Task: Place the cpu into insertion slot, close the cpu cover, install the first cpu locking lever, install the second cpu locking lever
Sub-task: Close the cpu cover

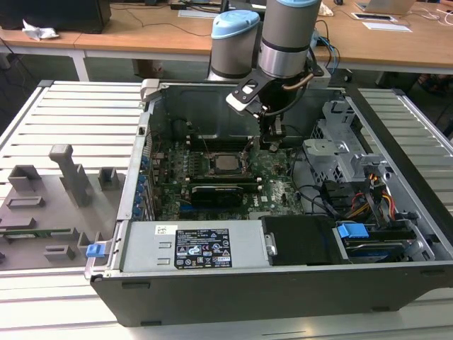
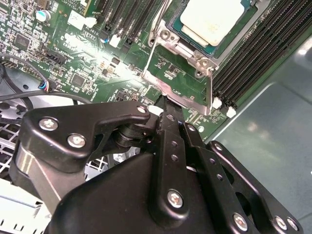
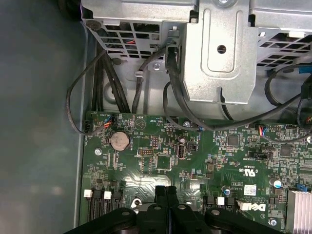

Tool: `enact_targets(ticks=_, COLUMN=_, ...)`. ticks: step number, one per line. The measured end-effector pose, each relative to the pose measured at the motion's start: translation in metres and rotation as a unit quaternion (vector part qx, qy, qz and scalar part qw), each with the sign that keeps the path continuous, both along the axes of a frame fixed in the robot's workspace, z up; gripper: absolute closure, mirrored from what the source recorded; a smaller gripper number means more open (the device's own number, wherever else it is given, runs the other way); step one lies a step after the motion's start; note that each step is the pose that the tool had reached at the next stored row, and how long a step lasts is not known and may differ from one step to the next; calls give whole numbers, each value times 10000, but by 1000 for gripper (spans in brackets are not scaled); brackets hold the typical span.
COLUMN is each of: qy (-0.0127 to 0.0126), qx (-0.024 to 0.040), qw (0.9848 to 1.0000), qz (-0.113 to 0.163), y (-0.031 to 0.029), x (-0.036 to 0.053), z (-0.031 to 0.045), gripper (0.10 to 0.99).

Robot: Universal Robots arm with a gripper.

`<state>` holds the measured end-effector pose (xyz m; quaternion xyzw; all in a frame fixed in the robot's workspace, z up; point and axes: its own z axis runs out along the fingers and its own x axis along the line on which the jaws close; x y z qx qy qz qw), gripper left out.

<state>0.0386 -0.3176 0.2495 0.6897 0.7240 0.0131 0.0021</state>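
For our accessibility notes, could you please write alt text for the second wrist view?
A black metal gripper, fingers pressed together, reaches the near edge of a thin silvery square cover frame that is swung open above the green motherboard. Beyond it, a flat silver square cpu chip lies uncovered.
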Motion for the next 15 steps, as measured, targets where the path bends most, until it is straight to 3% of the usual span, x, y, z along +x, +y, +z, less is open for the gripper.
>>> enact_targets(ticks=15, qy=0, qx=0, qw=10000, qz=0, y=0, x=-62, z=0, gripper=980)
